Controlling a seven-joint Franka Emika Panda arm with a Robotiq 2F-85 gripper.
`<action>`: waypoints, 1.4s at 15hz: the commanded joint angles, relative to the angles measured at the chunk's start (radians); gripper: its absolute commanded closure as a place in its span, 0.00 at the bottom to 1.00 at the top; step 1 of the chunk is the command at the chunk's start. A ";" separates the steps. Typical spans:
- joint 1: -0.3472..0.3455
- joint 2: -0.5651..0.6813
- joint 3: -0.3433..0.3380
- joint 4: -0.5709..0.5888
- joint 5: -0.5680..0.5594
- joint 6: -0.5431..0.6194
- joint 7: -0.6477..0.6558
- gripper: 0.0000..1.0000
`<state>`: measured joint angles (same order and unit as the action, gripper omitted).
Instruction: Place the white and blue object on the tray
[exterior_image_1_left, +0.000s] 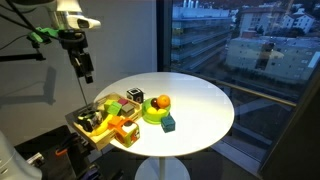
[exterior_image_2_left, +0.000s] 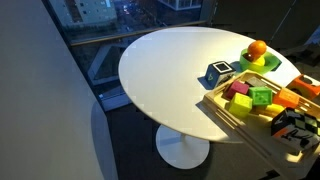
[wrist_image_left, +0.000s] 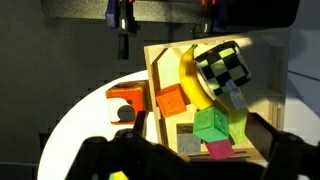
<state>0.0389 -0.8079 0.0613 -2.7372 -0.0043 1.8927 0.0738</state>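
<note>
The white and blue object (exterior_image_2_left: 217, 72) is a small cube standing on the round white table (exterior_image_2_left: 160, 70), just off the corner of the wooden tray (exterior_image_2_left: 232, 112). In an exterior view it shows past the tray's far corner (exterior_image_1_left: 135, 95). My gripper (exterior_image_1_left: 87, 72) hangs high above the back of the tray (exterior_image_1_left: 77, 124), well away from the cube. In the wrist view its dark fingers (wrist_image_left: 190, 160) stand wide apart at the bottom with nothing between them. I cannot pick out the cube with certainty in the wrist view.
The tray holds a banana (wrist_image_left: 190, 80), a checkered block (wrist_image_left: 222, 62), and orange (wrist_image_left: 172, 100), green (wrist_image_left: 212, 124) and pink (wrist_image_left: 218, 150) blocks. A green bowl with an orange fruit (exterior_image_1_left: 158, 106) and a teal block (exterior_image_1_left: 168, 123) stand beside it. A window wall lies beyond the table.
</note>
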 joint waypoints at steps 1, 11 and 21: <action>-0.004 0.067 0.015 0.063 0.019 0.014 0.041 0.00; 0.007 0.299 0.029 0.269 0.011 0.006 0.039 0.00; 0.046 0.587 0.073 0.416 -0.001 0.112 0.040 0.00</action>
<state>0.0760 -0.3134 0.1290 -2.3905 -0.0043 1.9836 0.1032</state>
